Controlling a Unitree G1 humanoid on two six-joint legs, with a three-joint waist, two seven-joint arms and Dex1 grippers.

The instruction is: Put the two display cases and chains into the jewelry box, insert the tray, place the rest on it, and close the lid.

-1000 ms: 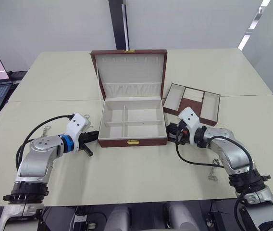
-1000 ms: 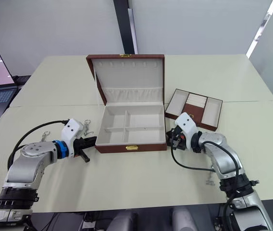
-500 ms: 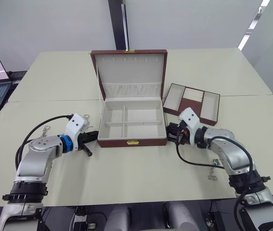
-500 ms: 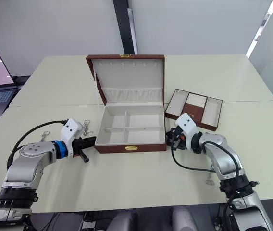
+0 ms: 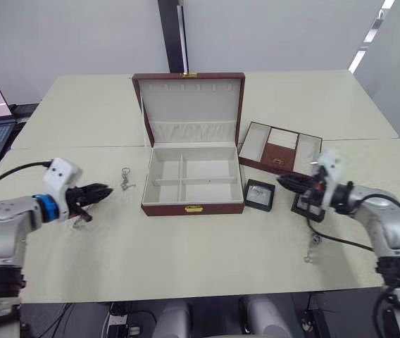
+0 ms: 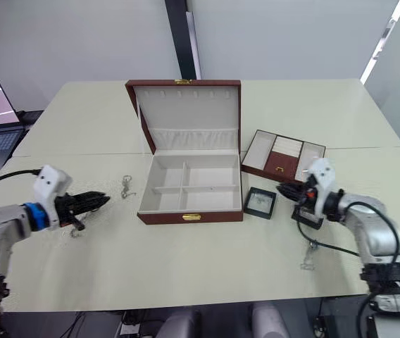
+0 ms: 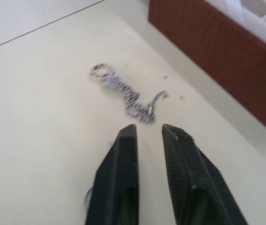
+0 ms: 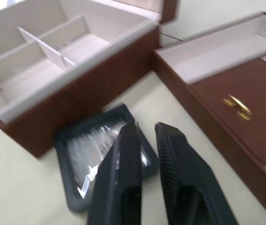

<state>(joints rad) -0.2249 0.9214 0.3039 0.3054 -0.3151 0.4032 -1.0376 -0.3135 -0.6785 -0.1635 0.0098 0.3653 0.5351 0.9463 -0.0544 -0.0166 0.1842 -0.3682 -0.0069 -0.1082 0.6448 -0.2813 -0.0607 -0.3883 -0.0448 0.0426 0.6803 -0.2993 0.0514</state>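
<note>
Both arms withdrawn, display cases (image 6: pixel 260 202) uncovered.

two display cases (image 6: pixel 260 202), three chains (image 6: pixel 125 187)

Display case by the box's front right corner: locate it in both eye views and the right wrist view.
Left eye view: display case just right of the front corner of the jewelry box.
Right eye view: display case between box and right gripper.
Right wrist view: display case just beyond the gripper, beside the box.
Shared landmark: the box's brown front wall.
</note>
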